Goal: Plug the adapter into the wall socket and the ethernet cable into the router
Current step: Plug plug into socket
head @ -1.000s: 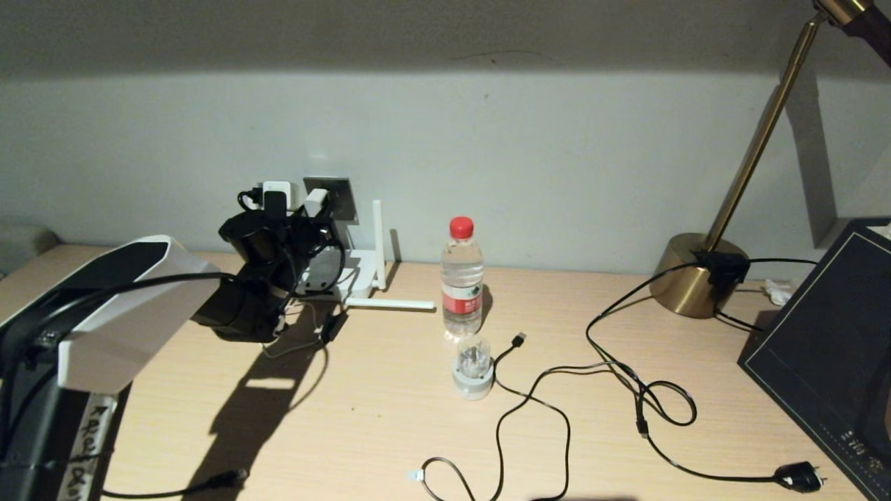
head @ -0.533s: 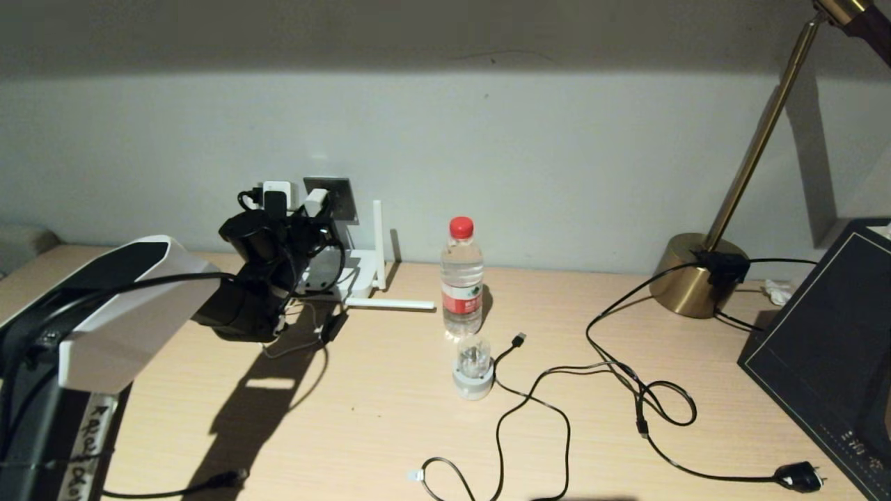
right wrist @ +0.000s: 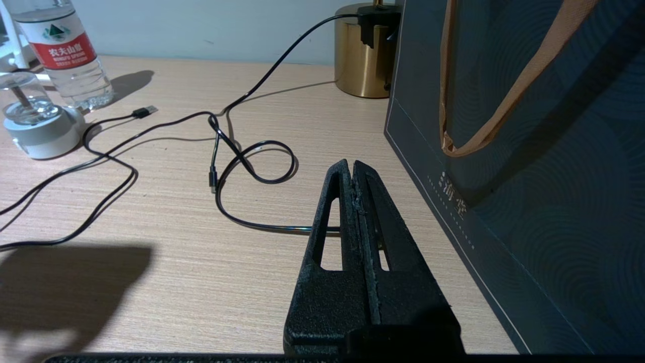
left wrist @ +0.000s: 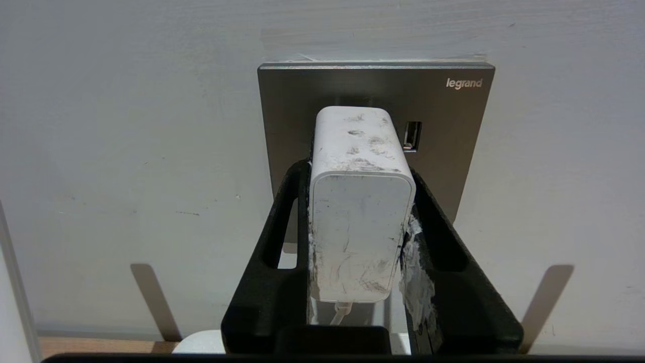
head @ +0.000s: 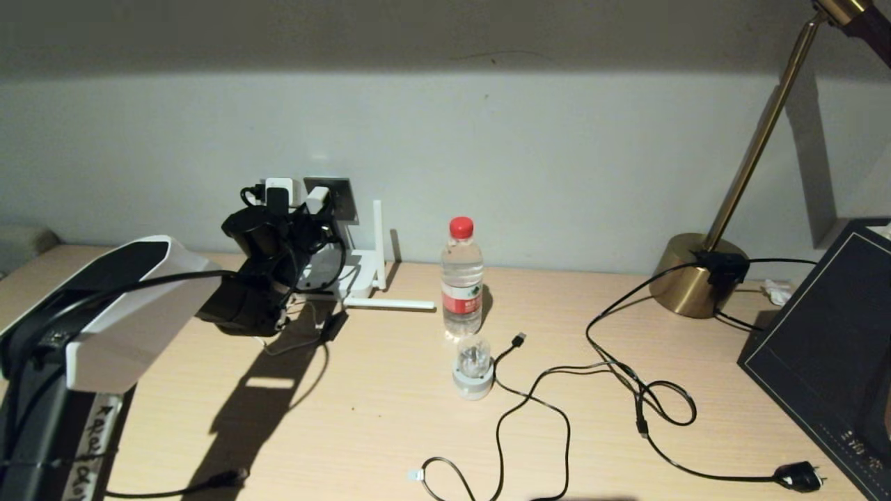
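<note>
**Op A:** On the head view I've got the left gripper (head: 306, 202) up against the wall, level with the grey wall socket (head: 343, 198). The white adapter (head: 317, 200) sits between its fingers, right at the plate. The router (head: 351, 275) stands just below on the wooden desk (head: 376, 417), one antenna (head: 378, 240) upright, another (head: 390, 303) lying flat.

**Op B:** And the ethernet cable?

**Op A:** I see a clear connector (head: 415, 476) on a black cable (head: 498, 445) near the front edge of the desk, well apart from the router. A water bottle (head: 462, 278) and a small clear-domed gadget (head: 473, 369) stand mid-desk; the brass lamp base (head: 692, 275) is far right beside a dark paper bag (head: 828, 348).

**Op B:** Left wrist view?

**Op A:** The left gripper is clamped on the adapter (left wrist: 360, 212), a black finger (left wrist: 274, 267) pressed on each side. The adapter's far end meets the wall socket (left wrist: 438, 126); I can't tell how deep it sits. Its thin white cord (left wrist: 338, 315) hangs out underneath.

**Op B:** Right wrist view?

**Op A:** The right gripper (right wrist: 351, 169) hangs low over the desk with its fingers pressed together, empty, just beside the paper bag (right wrist: 529, 176). A looped black cord (right wrist: 252, 161) lies ahead of it.
</note>
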Robot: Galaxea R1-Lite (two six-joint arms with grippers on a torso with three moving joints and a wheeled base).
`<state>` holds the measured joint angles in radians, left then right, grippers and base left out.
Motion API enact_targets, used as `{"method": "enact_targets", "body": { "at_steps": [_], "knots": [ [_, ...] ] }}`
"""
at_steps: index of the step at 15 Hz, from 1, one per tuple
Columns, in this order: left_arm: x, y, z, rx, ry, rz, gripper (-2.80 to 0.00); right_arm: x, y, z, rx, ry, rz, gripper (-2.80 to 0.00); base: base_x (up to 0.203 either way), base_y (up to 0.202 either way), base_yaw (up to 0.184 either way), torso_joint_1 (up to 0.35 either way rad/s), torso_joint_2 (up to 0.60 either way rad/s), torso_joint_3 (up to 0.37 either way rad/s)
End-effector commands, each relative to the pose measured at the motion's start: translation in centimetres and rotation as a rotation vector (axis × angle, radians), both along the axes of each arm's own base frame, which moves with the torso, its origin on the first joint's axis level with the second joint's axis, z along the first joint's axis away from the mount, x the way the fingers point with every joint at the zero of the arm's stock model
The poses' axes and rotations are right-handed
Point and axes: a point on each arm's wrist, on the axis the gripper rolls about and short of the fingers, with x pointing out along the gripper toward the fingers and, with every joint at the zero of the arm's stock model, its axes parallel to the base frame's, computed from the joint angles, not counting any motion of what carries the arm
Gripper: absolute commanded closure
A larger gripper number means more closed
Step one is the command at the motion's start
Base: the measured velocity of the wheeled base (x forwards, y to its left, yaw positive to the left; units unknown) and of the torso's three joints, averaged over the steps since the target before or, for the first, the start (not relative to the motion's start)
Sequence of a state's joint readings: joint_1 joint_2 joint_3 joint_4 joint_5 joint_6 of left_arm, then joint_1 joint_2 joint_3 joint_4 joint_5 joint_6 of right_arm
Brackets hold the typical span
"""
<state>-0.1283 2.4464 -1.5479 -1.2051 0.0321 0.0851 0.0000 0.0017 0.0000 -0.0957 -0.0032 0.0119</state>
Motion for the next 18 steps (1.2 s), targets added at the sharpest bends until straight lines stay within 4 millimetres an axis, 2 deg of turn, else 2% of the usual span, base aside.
{"method": "enact_targets", "body": {
  "at_steps": [1, 18],
  "knots": [
    [0.1, 0.0, -0.3, 0.000, 0.000, 0.003, 0.00, 0.3, 0.0, -0.9, 0.000, 0.033, 0.001, 0.00, 0.000, 0.000, 0.000, 0.000, 0.00, 0.000],
    [1.9, -0.2, -1.3, -0.003, -0.018, 0.005, 0.00, 0.3, 0.0, -0.9, 0.000, 0.033, 0.000, 0.00, 0.000, 0.000, 0.000, 0.000, 0.00, 0.000]
  ]
}}
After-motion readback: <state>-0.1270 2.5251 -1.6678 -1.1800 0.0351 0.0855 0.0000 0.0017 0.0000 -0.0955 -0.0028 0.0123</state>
